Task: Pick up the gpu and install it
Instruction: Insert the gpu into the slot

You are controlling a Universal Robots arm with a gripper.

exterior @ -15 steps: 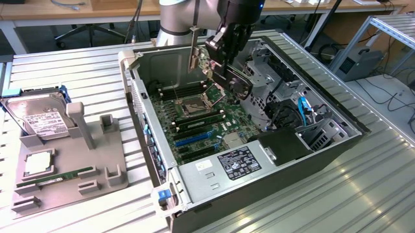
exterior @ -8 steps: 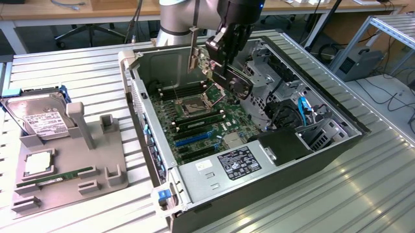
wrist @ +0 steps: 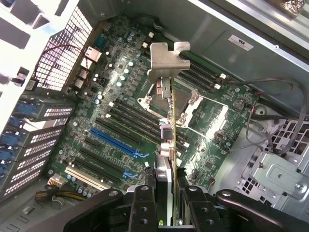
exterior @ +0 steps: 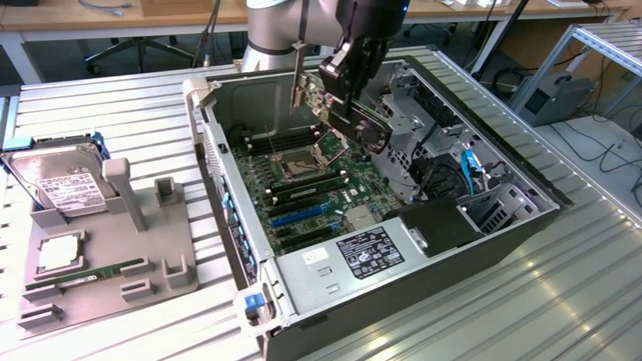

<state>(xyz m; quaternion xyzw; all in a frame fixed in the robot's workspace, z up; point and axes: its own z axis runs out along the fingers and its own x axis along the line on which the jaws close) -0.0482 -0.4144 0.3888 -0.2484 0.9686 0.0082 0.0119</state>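
Note:
The gpu, a thin dark card with a pale metal bracket strip at one end, hangs tilted above the motherboard inside the open computer case. My gripper is shut on the card's upper part. In the wrist view the gpu appears edge-on, held between my two fingers, with my gripper above it and the bracket at its far end. It hovers over the CPU socket area, clear of the board. The blue expansion slot lies off to one side.
At the exterior view's left, a grey fixture tray holds a silver hard drive, a CPU and a green memory stick. The drive cage and cables crowd the case's right side.

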